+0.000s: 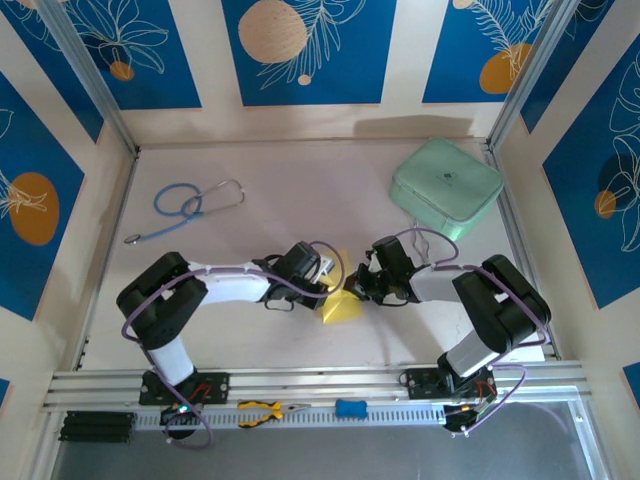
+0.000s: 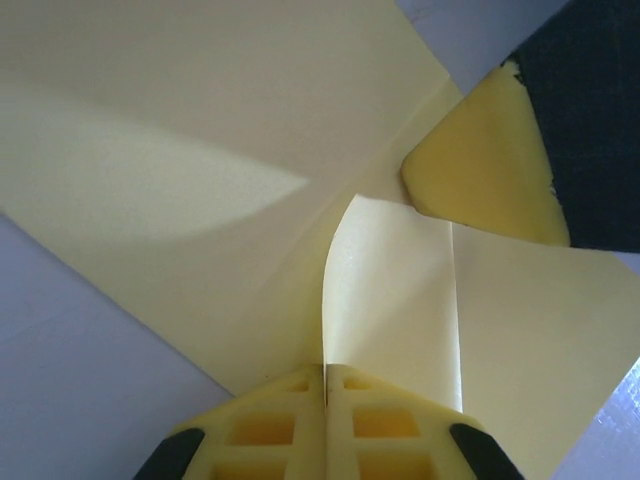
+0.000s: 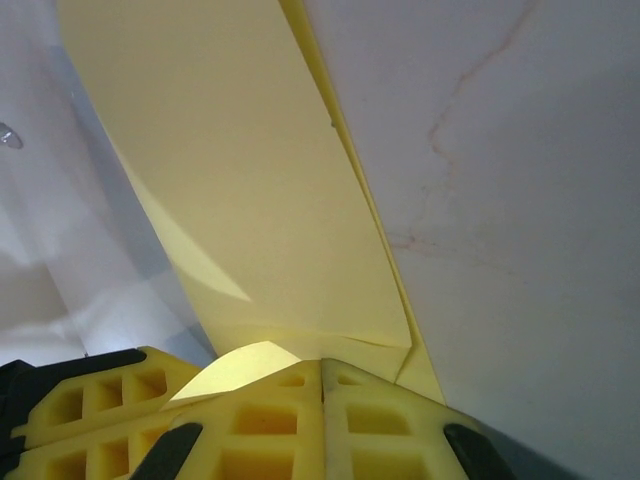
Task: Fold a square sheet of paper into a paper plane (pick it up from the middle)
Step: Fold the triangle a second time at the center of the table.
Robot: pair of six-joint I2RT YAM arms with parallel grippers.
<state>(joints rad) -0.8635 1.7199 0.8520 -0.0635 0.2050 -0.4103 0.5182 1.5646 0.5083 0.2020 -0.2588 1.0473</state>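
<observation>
Pale-yellow and partly folded, the sheet of paper (image 1: 338, 305) sat between the two arms over the near middle of the white desk (image 1: 280, 190), pinched from both sides. The left end effector (image 1: 324, 288) reached in from the left with its jaws pressed together on the sheet. The right end effector (image 1: 364, 286) met it from the right, its jaws likewise clamped on the paper, so that the two nearly touched above the folds.

From the left wrist camera, the left end effector (image 2: 326, 400) showed its yellow lattice fingers closed to a thin seam, with a raised fold of the sheet of paper (image 2: 200, 150) running out from between them. One yellow fingertip (image 2: 480, 165) of the right end effector pressed on the sheet at the upper right, where several creases met.

From the right wrist camera, the right end effector (image 3: 322, 385) was shut the same way, a long layered flap of the sheet of paper (image 3: 240, 180) stretching away from its tips beside the bare desk (image 3: 500, 200). Whether the sheet's underside rested on the desk could not be told.

Well apart from the work, a mint-green case (image 1: 446, 187) lay at the far right of the desk and a blue stethoscope (image 1: 190, 205) at the far left. Yellow-handled pliers (image 1: 265, 410) and a small blue object (image 1: 351, 408) lay on the rail between the arm bases.
</observation>
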